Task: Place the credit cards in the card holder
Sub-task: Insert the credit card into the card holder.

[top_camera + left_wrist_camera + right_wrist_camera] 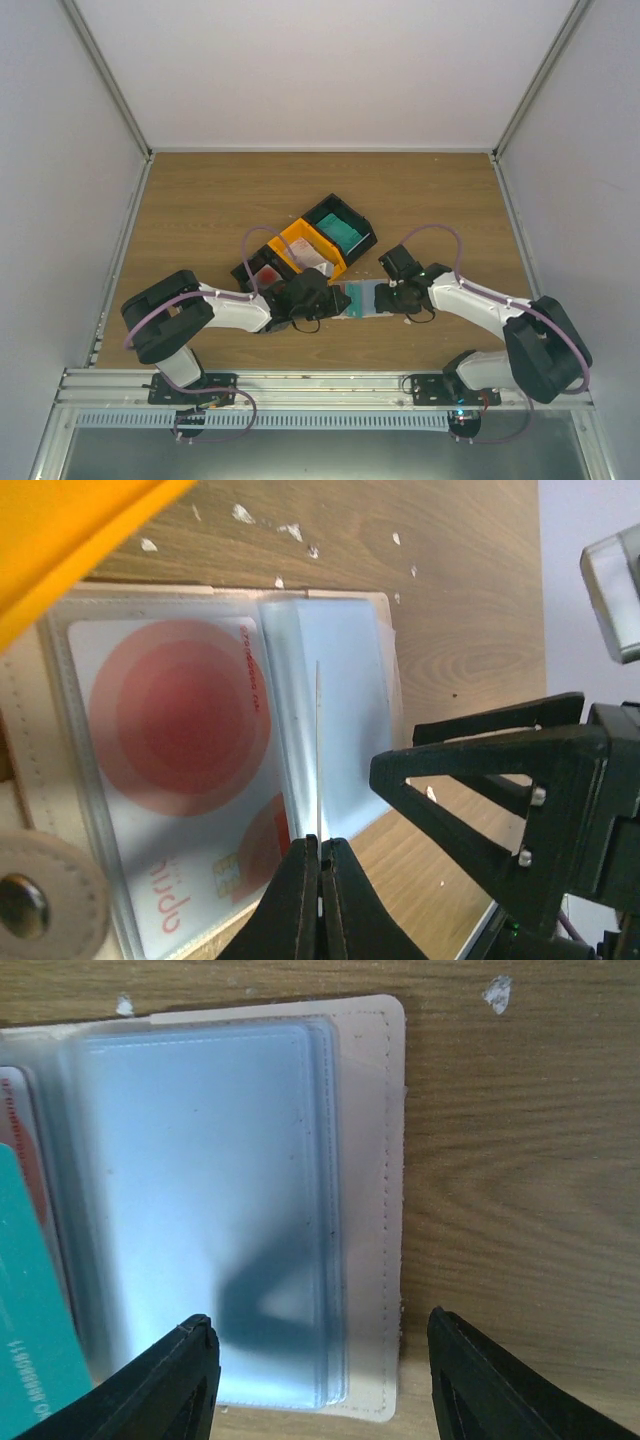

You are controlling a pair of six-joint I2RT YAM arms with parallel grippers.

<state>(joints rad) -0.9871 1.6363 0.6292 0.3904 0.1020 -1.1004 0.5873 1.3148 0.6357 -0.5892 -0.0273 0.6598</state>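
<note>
Left jaws, pinched together on a teal card (30,1310), stand it edge-on over the open card holder (375,1160) just ahead, likely to slide it into a pocket. Right jaws, apart, straddle the holder's empty pockets, closing on them.

Red-blotched card (170,780), in clear pocket of card holder (25,770): sm. red print along one long edge, too fine to read. One bigger red word nr the chip, upside down in left wrist view, letters unclear. Same fine red print shows at left edge of right wrist view, illegible. Teal card (30,1300): row of white digits, partly cut off, blurred, can't read w/ certainty. Top view: nothing legible.
</note>
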